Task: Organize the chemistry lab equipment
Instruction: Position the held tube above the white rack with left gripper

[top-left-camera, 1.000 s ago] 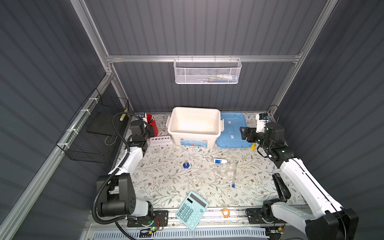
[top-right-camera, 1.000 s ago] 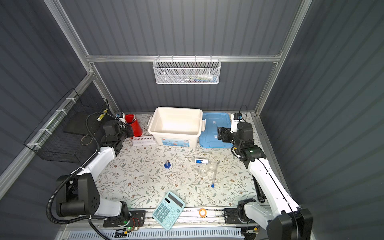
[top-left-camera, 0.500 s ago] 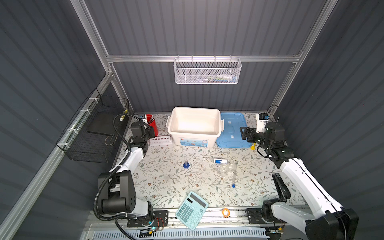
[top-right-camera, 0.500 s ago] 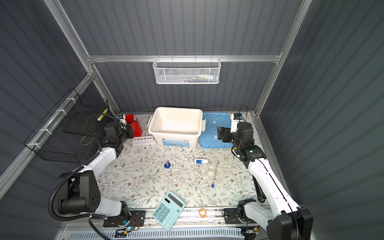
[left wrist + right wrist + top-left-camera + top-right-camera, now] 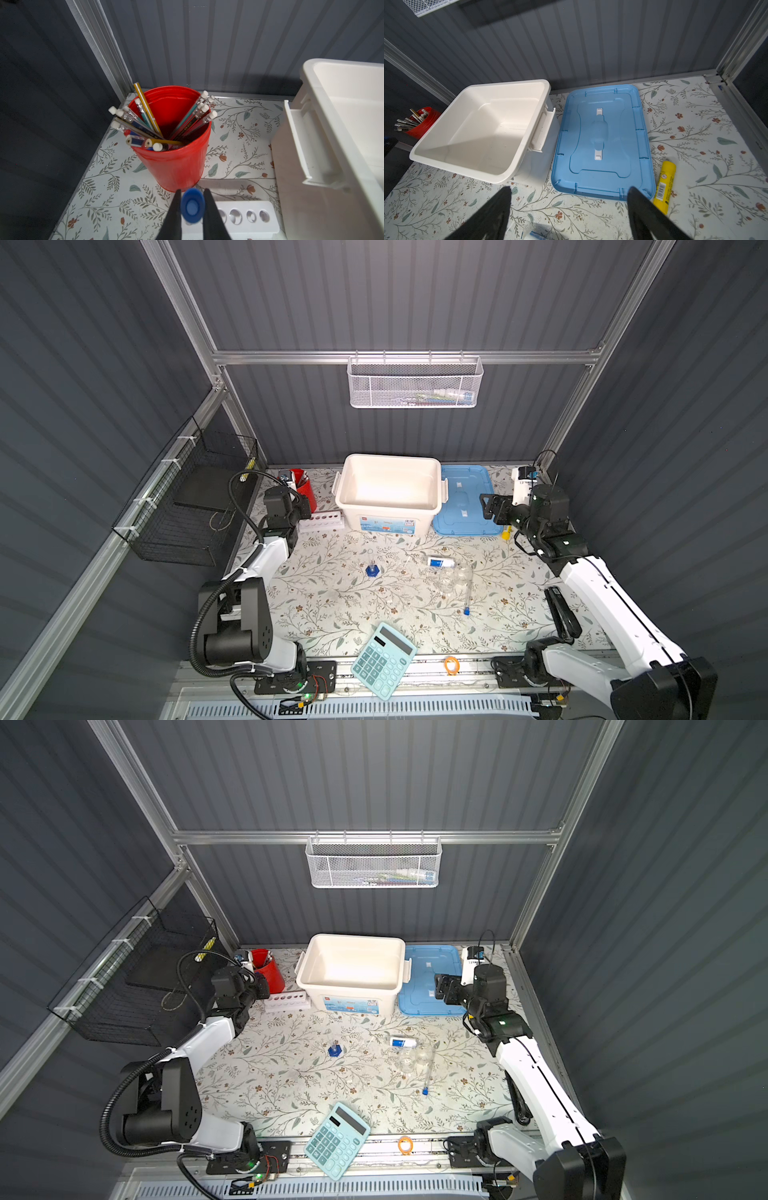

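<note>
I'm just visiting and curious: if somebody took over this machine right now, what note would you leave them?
Left gripper: shut on a blue-capped test tube, over the white rack.
Right gripper: open, empty, near the blue lid.
Done: nothing in the white bin yet.
To do: second test tube, cylinder on blue foot, clear beakers, labelled bottle, all mid-table.

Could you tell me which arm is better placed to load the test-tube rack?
Left. The left pincer grips a blue-capped tube at the rack; the right pincer hangs open by the blue lid.
</note>
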Robot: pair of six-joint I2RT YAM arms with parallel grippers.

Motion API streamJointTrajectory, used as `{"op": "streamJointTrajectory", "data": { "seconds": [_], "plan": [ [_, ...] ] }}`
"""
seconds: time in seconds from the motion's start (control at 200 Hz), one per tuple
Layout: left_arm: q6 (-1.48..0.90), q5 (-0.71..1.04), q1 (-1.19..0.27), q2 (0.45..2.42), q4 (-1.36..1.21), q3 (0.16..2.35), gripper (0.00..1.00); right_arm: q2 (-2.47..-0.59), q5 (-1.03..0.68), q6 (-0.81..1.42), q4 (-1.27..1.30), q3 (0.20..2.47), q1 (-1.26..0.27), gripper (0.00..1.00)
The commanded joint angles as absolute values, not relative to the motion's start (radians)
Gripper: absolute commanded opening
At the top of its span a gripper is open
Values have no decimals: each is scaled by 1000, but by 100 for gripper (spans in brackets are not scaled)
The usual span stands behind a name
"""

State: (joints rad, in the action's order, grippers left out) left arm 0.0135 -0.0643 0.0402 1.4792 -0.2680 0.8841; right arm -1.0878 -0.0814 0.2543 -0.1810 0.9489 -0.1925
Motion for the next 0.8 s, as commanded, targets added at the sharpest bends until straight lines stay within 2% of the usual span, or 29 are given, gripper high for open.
{"op": "streamJointTrajectory", "data": {
  "seconds": [0.0,0.795],
  "plan": [
    [-3,-68,46,1492,-304,871,0,-1083,-68,256,-183,956,-190,87],
    [-14,-61,46,1543,-378,842,0,-1094,-62,272,-189,954,-190,87]
  ]
}}
